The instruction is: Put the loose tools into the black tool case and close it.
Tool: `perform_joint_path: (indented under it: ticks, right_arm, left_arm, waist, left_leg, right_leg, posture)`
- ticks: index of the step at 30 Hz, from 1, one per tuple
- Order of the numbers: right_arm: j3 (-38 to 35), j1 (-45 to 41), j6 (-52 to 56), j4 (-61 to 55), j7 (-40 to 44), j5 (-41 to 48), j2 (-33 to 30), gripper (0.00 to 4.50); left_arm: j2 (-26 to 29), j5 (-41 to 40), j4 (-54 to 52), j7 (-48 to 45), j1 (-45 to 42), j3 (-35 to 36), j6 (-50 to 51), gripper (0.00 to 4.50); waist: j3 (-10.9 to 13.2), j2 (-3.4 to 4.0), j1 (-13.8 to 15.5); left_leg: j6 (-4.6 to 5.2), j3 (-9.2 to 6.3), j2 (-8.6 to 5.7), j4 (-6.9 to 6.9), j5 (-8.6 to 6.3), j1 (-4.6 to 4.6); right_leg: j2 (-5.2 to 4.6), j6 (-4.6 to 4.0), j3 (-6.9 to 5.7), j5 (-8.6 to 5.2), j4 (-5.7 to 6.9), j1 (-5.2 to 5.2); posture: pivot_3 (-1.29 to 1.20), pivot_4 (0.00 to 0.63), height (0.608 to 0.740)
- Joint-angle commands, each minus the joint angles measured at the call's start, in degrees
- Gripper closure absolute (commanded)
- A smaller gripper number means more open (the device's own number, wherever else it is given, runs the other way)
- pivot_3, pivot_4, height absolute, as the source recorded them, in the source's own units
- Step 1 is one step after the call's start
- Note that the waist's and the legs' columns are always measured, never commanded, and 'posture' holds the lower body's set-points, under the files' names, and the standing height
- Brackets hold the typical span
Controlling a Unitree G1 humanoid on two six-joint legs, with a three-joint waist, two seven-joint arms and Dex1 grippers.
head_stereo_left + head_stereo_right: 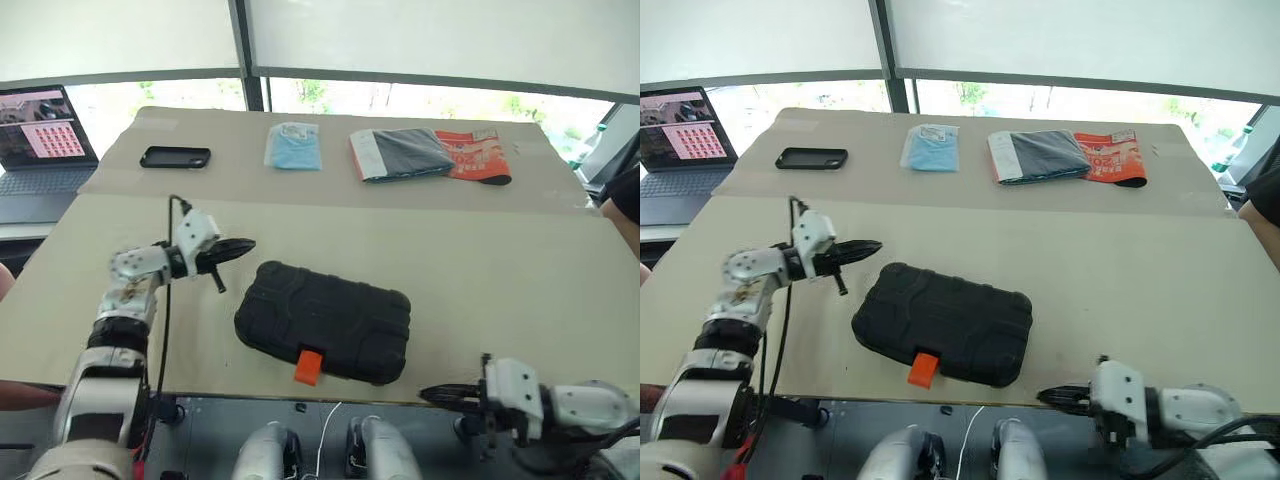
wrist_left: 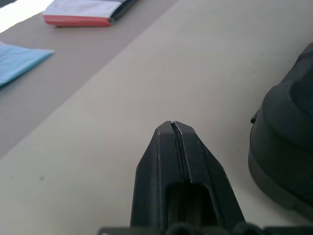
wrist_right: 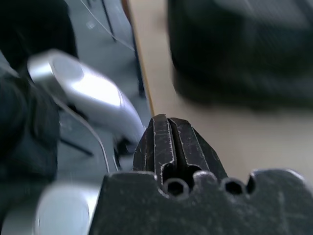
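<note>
The black tool case [image 1: 942, 323] lies closed near the table's [image 1: 1120, 260] front edge, orange latch [image 1: 923, 369] facing that edge, with the left gripper [image 1: 868, 246] pinched together just off its far left corner and the right gripper [image 1: 1048, 397] closed past the front edge.
</note>
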Motion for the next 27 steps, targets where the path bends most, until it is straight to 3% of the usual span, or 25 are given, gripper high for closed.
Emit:
perform_joint_path:
  ticks: [1,4,8,10,17,22,27]
  right_arm:
    - [2.6,-3.9,6.6,-2.7,-0.3,-1.7,1.9,4.42]
    - [4.7,-8.7,4.8,-0.3,-0.3,-7.1,5.0,4.42]
    - [5.5,-14.9,0.4,6.3,-1.8,-13.7,9.4,4.42]
    - [4.9,-18.3,-2.2,9.7,-3.3,-16.7,11.7,4.42]
    - [2.5,-29.3,-6.3,23.2,-7.8,-21.5,18.4,4.42]
    - [0.8,-36.4,-7.4,34.6,-11.2,-23.4,22.6,4.42]
    - [-1.6,-37.2,-10.1,38.8,-9.4,-22.1,22.3,4.42]
  left_arm:
    - [0.1,0.6,2.9,-5.1,-1.9,-1.0,-0.7,4.50]
    - [0.0,1.5,4.9,-8.0,-2.6,-1.8,-2.3,4.50]
    - [1.0,4.1,8.4,-4.8,-3.8,-2.2,-1.4,4.50]
    - [1.6,2.2,6.8,-7.8,-2.0,-1.1,-1.1,4.50]
    - [3.7,-2.7,-5.7,-8.4,7.8,2.9,4.2,4.50]
    - [4.7,-5.0,-20.8,-2.5,18.5,6.1,10.0,4.50]
    - [4.5,-13.6,-29.9,-0.8,23.2,11.5,19.0,4.50]
  waist:
    - [0.0,-0.05,-0.1]
    - [0.0,-0.06,-0.1]
    - [0.1,-0.15,-0.1]
    - [0.1,-0.16,-0.1]
    - [0.1,-0.14,-0.8]
    - [0.1,-0.08,-1.1]
    - [0.1,-0.05,-1.0]
  left_leg:
    - [-0.01,0.00,0.00,0.02,0.01,0.00]
    - [-0.09,-0.01,0.00,0.15,0.05,-0.13]
    - [-0.04,-0.10,0.02,0.54,0.02,-0.35]
    - [0.34,-0.11,0.00,0.60,-0.20,-0.36]
    - [0.00,-0.08,-0.02,0.65,0.00,-0.41]
    - [-0.03,-0.05,-0.04,0.65,0.02,-0.40]
    - [-0.09,-0.08,-0.03,0.62,0.04,-0.37]
  right_leg:
    - [0.00,0.00,0.01,0.00,-0.01,0.00]
    - [0.03,0.00,-0.06,0.00,-0.04,-0.03]
    - [0.05,0.04,-0.13,0.02,0.03,-0.07]
    - [0.01,0.14,-0.12,0.08,0.04,-0.06]
    - [-0.06,0.14,-0.06,0.07,0.10,-0.08]
    - [-0.11,0.14,-0.04,0.06,0.13,-0.05]
    - [-0.26,0.14,-0.06,0.06,0.15,-0.04]
  posture:
    - [0.00,0.150,0.740]
    - [0.00,0.150,0.740]
    - [0.00,0.150,0.740]
    - [0.00,0.150,0.740]
    - [0.00,0.150,0.740]
    - [0.00,0.150,0.740]
    - [0.00,0.150,0.740]
